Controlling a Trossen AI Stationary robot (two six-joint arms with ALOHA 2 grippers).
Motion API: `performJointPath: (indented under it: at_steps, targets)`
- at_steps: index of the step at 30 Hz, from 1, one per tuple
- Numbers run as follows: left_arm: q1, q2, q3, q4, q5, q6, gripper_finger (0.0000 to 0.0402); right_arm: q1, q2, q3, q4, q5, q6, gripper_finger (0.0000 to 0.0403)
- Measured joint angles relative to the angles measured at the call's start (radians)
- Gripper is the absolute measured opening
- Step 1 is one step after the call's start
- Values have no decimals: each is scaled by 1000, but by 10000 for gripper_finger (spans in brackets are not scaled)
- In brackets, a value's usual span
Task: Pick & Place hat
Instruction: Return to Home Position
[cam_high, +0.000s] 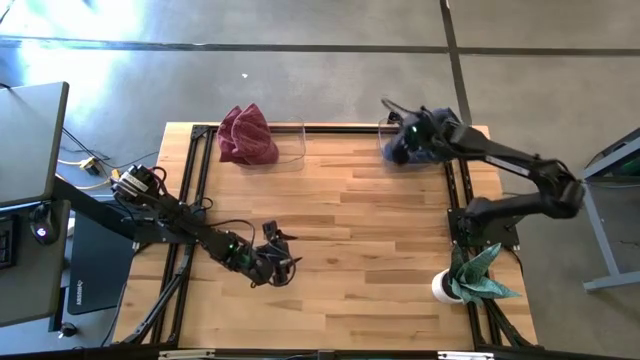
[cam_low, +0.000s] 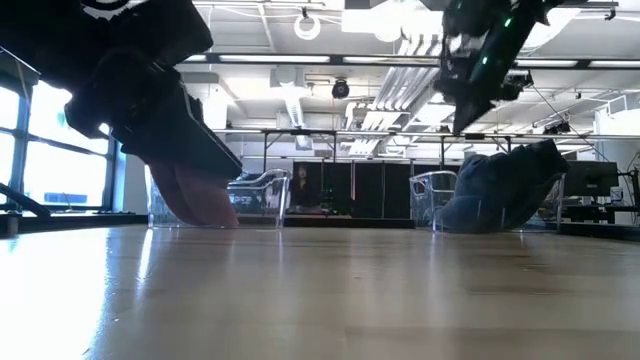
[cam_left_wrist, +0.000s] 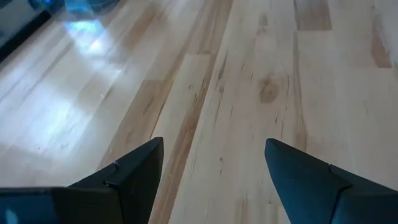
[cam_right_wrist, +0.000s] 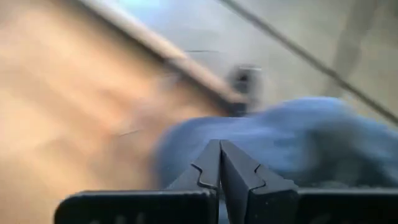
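Seen from above, a wooden table (cam_high: 370, 230) fills the middle of the scene, with two dark robot arms reaching over it. At about 11 o'clock on the table stands a clear bin (cam_high: 292, 150) holding a crumpled red cap (cam_high: 247, 135). At about 1 o'clock stands a second clear bin (cam_low: 432, 195), with a heap of blue caps (cam_high: 418, 152) in it that rises above its rim. The right gripper (cam_right_wrist: 219, 155) hangs just above the blue heap, its two fingers pressed together with nothing between them. The left gripper (cam_left_wrist: 214, 162) is low over bare wood at about 8 o'clock, near the table's middle and well apart from both bins; its fingers are spread wide and hold nothing. A green plant (cam_high: 475, 275) in a white pot sits at about 4 o'clock, at the table's edge beside the right arm's base.
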Motion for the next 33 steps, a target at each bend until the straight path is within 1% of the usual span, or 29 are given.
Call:
performJointPath:
  at_steps: [2, 4, 7, 9, 13, 17, 19, 22, 24, 27, 30, 33]
  targets:
    - [15, 0, 0, -17, 19, -25, 275, 80, -51, -1, -22, -105, 1, 2]
    - [35, 0, 0, -26, 71, -56, 275, 175, -96, -7, -25, -188, 1, 4]
    - [54, 0, 0, -25, 128, -88, 275, 319, -178, -80, 65, -274, -4, 2]
    - [52, 0, 0, -25, 132, -93, 275, 400, -239, -169, 167, -331, -3, 2]
    - [50, 0, 0, -23, 105, -89, 275, 524, -360, -425, 497, -452, 21, 5]
    - [51, 0, 0, 7, 102, -57, 275, 592, -439, -700, 910, -591, 56, 2]
    - [51, -6, 0, 13, 104, -37, 275, 610, -463, -815, 1088, -617, 77, 2]
    - [51, -21, 0, 28, 88, -8, 272, 617, -492, -949, 1270, -614, 82, 3]
    - [51, -51, -1, 22, 43, 9, 259, 615, -510, -951, 1232, -617, 78, 1]
    - [61, -136, 0, -38, -38, 14, 223, 614, -532, -951, 1196, -650, 58, 2]
    - [96, -247, -2, -160, -48, -9, 175, 598, -584, -957, 1183, -718, 21, 1]
    - [136, -381, -2, -270, -43, -8, 117, 568, -652, -957, 1114, -749, 8, 2]
